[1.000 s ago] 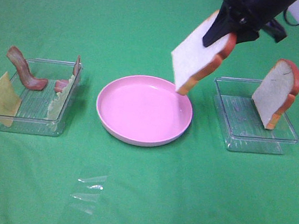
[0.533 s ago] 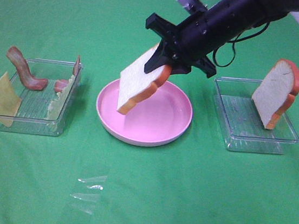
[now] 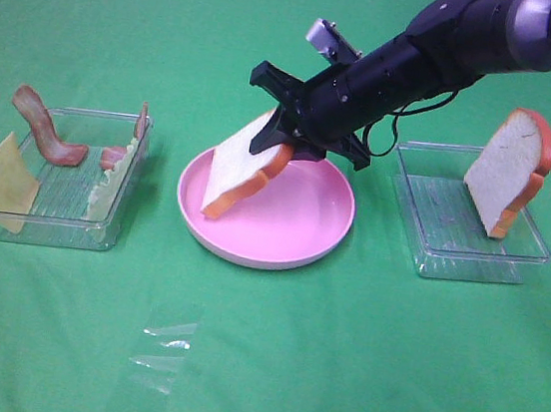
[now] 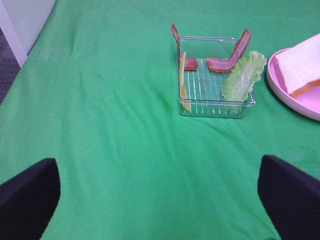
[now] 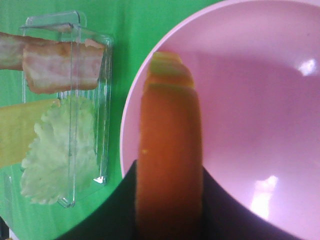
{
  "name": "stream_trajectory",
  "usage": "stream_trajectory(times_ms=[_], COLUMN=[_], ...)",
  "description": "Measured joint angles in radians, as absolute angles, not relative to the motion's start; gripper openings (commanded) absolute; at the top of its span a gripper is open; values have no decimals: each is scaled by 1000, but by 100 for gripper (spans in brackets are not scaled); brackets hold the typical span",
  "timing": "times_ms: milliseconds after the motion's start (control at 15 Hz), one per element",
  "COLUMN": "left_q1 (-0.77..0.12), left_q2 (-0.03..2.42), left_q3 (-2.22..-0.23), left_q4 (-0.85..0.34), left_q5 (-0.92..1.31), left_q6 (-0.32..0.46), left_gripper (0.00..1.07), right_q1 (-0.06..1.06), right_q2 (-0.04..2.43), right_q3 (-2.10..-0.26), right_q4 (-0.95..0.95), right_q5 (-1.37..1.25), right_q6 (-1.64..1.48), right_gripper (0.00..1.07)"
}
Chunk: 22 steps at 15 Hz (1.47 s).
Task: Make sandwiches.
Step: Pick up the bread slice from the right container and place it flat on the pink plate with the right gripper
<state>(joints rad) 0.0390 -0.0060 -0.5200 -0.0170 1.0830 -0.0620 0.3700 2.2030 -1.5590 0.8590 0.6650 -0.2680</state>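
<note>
Bread slice (image 3: pixel 240 164) swung left, lowered to pink plate (image 3: pixel 306 220) at centre, tilted, lower corner seemingly touching. Right gripper (image 3: pixel 281 146) pinched its crust edge; left gripper (image 4: pixel 160 197) jaws spread, empty. Slice judged light, spongy, non-fragile; hold by crust.

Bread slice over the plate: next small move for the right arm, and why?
Probably lower the wrist a little so the bread slice lies flat before any release. The right end effector is shut on its upper crust. The slice hangs tilted, its lower corner at or near the floor of the pink plate, so letting go now might make it flop or slide.
</note>
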Motion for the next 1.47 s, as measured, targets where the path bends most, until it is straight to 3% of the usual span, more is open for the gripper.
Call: stream_trajectory(times_ms=[400, 600, 867, 933, 1267, 1467], left_q1=[39, 39, 39, 39, 39, 39], left_q2=[-6, -6, -6, -6, -6, -6], left_q3=[-520, -520, -520, -520, -520, -520], left_q4=[-17, -17, -17, -17, -17, -17], left_q5=[1083, 1083, 1083, 1083, 1083, 1083], left_q6=[-62, -62, -62, -62, -62, -62], left_gripper=[102, 102, 102, 102, 102, 102], right_q1=[370, 370, 370, 370, 370, 370], right_q2=[2203, 2204, 2204, 2204, 2193, 2109], right_q3=[-1559, -1559, -1559, -1559, -1559, -1559], right_q4=[843, 842, 835, 818, 673, 434], right_q5=[671, 685, 685, 686, 729, 789], right_q6=[-270, -269, -269, -269, -266, -124], right_gripper=[0, 13, 82, 91, 94, 94])
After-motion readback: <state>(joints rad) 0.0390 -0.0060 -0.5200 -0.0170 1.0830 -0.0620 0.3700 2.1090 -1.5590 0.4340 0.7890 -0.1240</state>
